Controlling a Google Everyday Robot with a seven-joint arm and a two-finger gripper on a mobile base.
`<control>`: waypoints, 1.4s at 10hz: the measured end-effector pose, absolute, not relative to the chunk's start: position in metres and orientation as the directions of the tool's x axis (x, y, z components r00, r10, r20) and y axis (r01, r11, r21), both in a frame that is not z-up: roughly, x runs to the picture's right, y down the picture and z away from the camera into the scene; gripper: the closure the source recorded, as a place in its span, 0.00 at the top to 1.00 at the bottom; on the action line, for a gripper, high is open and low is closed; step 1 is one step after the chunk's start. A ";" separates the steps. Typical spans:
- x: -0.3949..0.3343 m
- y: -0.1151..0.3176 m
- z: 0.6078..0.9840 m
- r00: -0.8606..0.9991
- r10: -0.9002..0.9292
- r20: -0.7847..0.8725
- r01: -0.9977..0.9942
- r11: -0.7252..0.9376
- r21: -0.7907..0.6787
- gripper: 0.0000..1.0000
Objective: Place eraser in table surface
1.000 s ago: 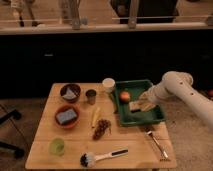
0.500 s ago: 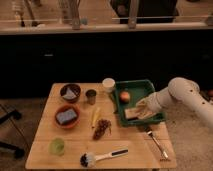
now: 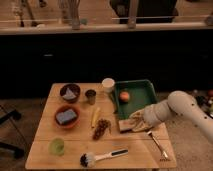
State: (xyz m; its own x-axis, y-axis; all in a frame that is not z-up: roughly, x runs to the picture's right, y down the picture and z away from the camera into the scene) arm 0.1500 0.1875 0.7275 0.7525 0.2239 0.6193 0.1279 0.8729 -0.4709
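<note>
My gripper [image 3: 134, 121], on the pale arm reaching in from the right, hangs over the front-left corner of the green tray [image 3: 142, 86]. It is shut on the eraser [image 3: 124, 126], a small tan-brown block. The eraser is at or above the wooden table surface [image 3: 75, 137], right beside the tray's front edge. I cannot tell whether the eraser touches the wood.
An orange fruit [image 3: 124, 96] lies in the tray. A white cup [image 3: 108, 84], a metal cup [image 3: 90, 96], a dark bowl [image 3: 69, 92], a red bowl [image 3: 66, 116], a yellow stick [image 3: 95, 116], a dark cluster [image 3: 101, 128], a green cup [image 3: 57, 146], a brush [image 3: 102, 157] and a fork [image 3: 159, 145] are spread over the table.
My gripper has moved with the eraser from over the tray forward and left, to above the table beside the tray's front-left corner.
</note>
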 end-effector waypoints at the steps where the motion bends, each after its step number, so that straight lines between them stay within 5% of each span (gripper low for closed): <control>1: 0.144 0.198 0.730 0.741 0.238 0.627 0.129 0.867 -0.482 0.00; 12: 0.135 0.260 0.755 0.662 0.409 0.628 0.070 0.800 -0.596 0.01; 14: 0.140 0.267 0.761 0.654 0.435 0.618 0.047 0.793 -0.608 0.17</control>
State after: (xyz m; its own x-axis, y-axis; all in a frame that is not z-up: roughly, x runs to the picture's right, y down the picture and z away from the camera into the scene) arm 0.1403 0.2675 0.7611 0.6544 0.4353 0.6183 0.0466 0.7929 -0.6075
